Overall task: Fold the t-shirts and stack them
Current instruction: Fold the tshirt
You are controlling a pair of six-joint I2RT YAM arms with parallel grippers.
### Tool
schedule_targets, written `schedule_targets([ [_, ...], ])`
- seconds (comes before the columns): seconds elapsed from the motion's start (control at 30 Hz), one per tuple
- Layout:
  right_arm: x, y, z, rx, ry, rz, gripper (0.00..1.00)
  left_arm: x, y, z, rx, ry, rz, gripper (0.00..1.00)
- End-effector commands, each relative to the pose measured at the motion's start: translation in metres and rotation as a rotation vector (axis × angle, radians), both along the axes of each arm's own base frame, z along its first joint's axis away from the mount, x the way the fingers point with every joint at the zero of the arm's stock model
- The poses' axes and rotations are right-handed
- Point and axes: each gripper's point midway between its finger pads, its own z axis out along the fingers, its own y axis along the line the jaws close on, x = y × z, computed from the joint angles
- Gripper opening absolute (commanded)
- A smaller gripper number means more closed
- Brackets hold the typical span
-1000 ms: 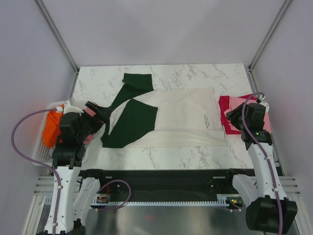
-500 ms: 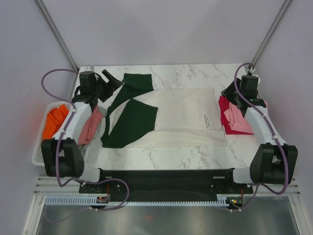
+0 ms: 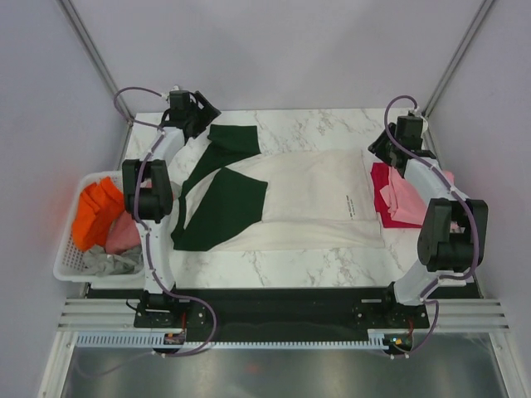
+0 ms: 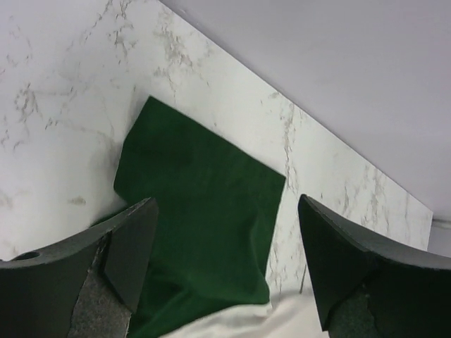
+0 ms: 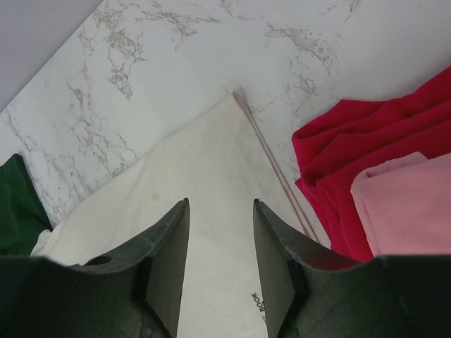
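From above, the large cream t-shirt (image 3: 311, 199) lies flat in the middle of the counter (image 3: 315, 123), its dark green sleeves (image 3: 232, 137) at the left. Crimson (image 3: 382, 196) and pink (image 3: 411, 197) t-shirts sit stacked just beside its right edge. Orange (image 3: 95, 211), dusty-rose (image 3: 124, 236) and grey (image 3: 108, 264) ones wait in the basket (image 3: 60, 264) at the near left. We judge the step to be taking the shirt's far edge at both ends for a fold. To do it well, we should come down together, pinch only the top layer at the edge, and lift evenly so the cloth does not skew. Both arms are stretched out long toward the far side, the left pincer (image 3: 199, 112) at the far-left corner and the right pincer (image 3: 383, 148) at the far right.

In the left wrist view, the left pincer (image 4: 227, 203) is released, fingers (image 4: 130, 246) wide apart and empty, hovering above the far green sleeve (image 4: 204, 211). We would straddle the sleeve's far edge before clenching.

In the right wrist view, the right pincer (image 5: 220, 208) is also released, though narrower, with nothing between its fingers (image 5: 169, 253). It points down at the cream shirt's (image 5: 204, 176) far-right corner, with the crimson (image 5: 352, 141) and pink (image 5: 402, 204) stack close on the right. We should keep clear of that stack so we do not snag it.
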Motion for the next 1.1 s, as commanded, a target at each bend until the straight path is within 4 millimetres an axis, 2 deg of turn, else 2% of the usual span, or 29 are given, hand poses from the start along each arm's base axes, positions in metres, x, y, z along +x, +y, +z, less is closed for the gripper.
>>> schedule_targets([
  [0.0, 0.020, 0.000, 0.028, -0.023, -0.095, 0.000, 0.49, 0.035, 0.007, 0.011, 0.012, -0.033, 0.098, 0.88],
  [0.03, 0.021, 0.000, 0.029, -0.019, -0.103, -0.005, 0.49, 0.039, 0.008, 0.007, 0.031, -0.029, 0.101, 0.89],
  [0.07, 0.020, 0.000, 0.026, -0.018, -0.100, -0.007, 0.49, 0.043, 0.014, -0.008, 0.075, -0.014, 0.125, 0.89],
  [0.17, 0.019, -0.001, 0.023, -0.026, -0.096, -0.011, 0.49, 0.048, 0.012, -0.023, 0.068, 0.009, 0.121, 0.89],
  [0.3, 0.021, -0.004, 0.020, -0.039, -0.089, -0.014, 0.49, 0.056, 0.010, -0.031, 0.078, 0.031, 0.115, 0.81],
  [0.4, 0.021, -0.009, 0.012, -0.058, -0.065, -0.034, 0.50, 0.057, 0.011, -0.044, 0.052, 0.055, 0.144, 0.80],
  [0.43, 0.021, -0.010, 0.011, -0.060, -0.061, -0.038, 0.50, 0.058, 0.010, -0.057, 0.048, 0.071, 0.135, 0.79],
  [0.5, 0.022, -0.010, 0.006, -0.063, -0.050, -0.035, 0.50, 0.064, 0.008, -0.056, 0.061, 0.056, 0.121, 0.79],
  [0.57, 0.023, -0.010, 0.006, -0.065, -0.045, -0.032, 0.50, 0.065, 0.012, -0.070, 0.089, 0.078, 0.130, 0.78],
  [0.7, 0.026, -0.008, 0.002, -0.058, -0.040, -0.027, 0.51, 0.068, 0.014, -0.074, 0.081, 0.091, 0.117, 0.76],
  [0.83, 0.027, -0.006, -0.001, -0.041, -0.034, -0.021, 0.51, 0.060, 0.016, -0.087, 0.052, 0.148, 0.118, 0.72],
  [0.9, 0.027, -0.005, -0.004, -0.041, -0.028, -0.020, 0.51, 0.058, 0.010, -0.095, 0.028, 0.167, 0.087, 0.71],
  [1.0, 0.032, -0.005, -0.015, -0.043, -0.001, -0.001, 0.53, 0.062, 0.003, -0.098, -0.018, 0.164, 0.047, 0.65],
  [1.03, 0.030, -0.003, -0.024, -0.042, 0.042, 0.006, 0.53, 0.064, 0.001, -0.098, -0.023, 0.159, 0.034, 0.60],
  [1.07, 0.038, -0.004, -0.028, -0.053, 0.060, 0.015, 0.53, 0.065, 0.000, -0.096, -0.024, 0.153, 0.031, 0.57],
])
